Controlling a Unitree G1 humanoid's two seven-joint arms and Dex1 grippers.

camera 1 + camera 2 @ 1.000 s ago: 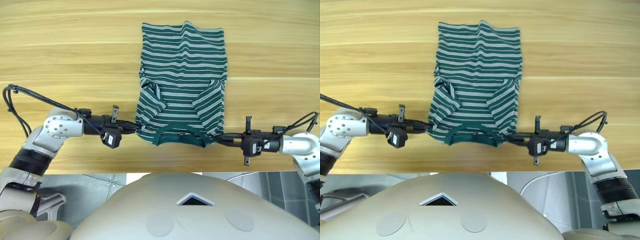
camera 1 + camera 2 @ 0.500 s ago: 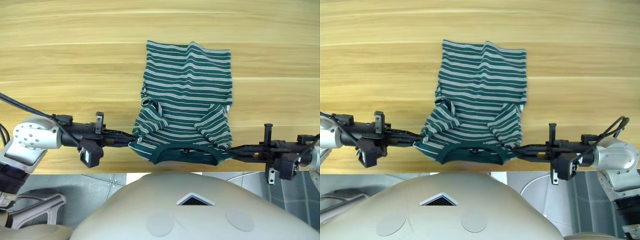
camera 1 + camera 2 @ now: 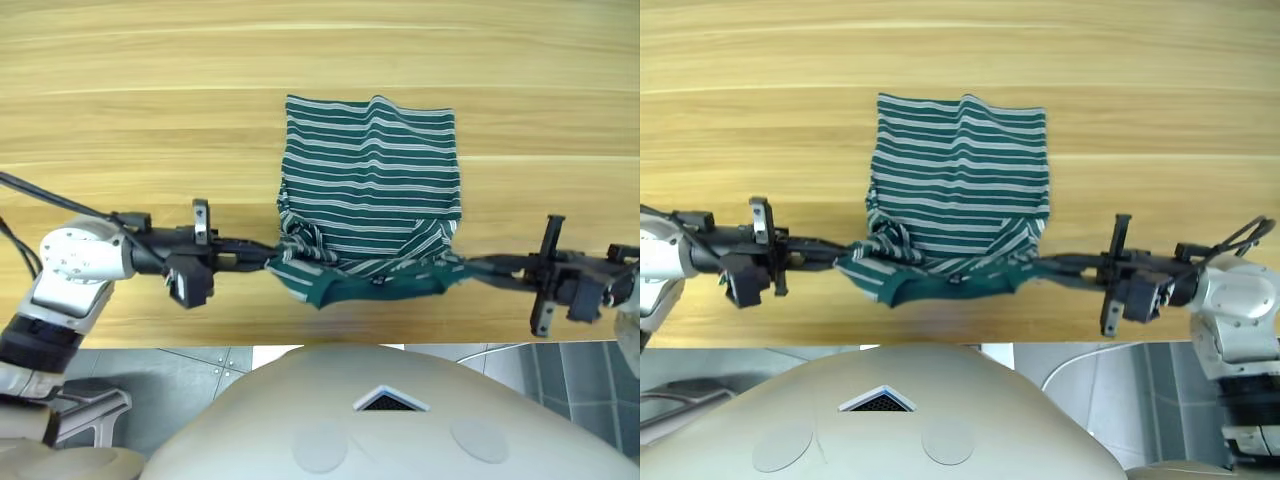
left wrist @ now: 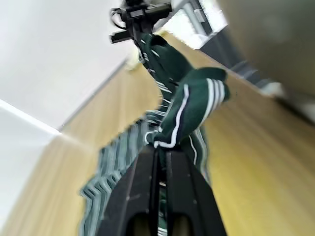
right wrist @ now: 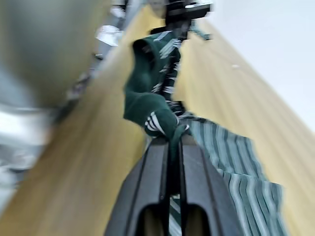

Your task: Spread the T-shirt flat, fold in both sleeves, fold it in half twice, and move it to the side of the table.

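T-shirt [image 3: 370,175] in left pincer [image 3: 271,262], right pincer [image 3: 464,268]

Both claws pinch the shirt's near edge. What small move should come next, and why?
Probably carry that edge forward over the T-shirt toward its far hem, starting the first half fold: the left gripper and right gripper each clamp a near corner lifted off the table, and both sleeves already lie folded in.

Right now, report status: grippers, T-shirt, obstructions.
Left gripper shut on T-shirt, near corner. Right gripper shut on opposite near corner. Near edge lifted, far half flat on table.
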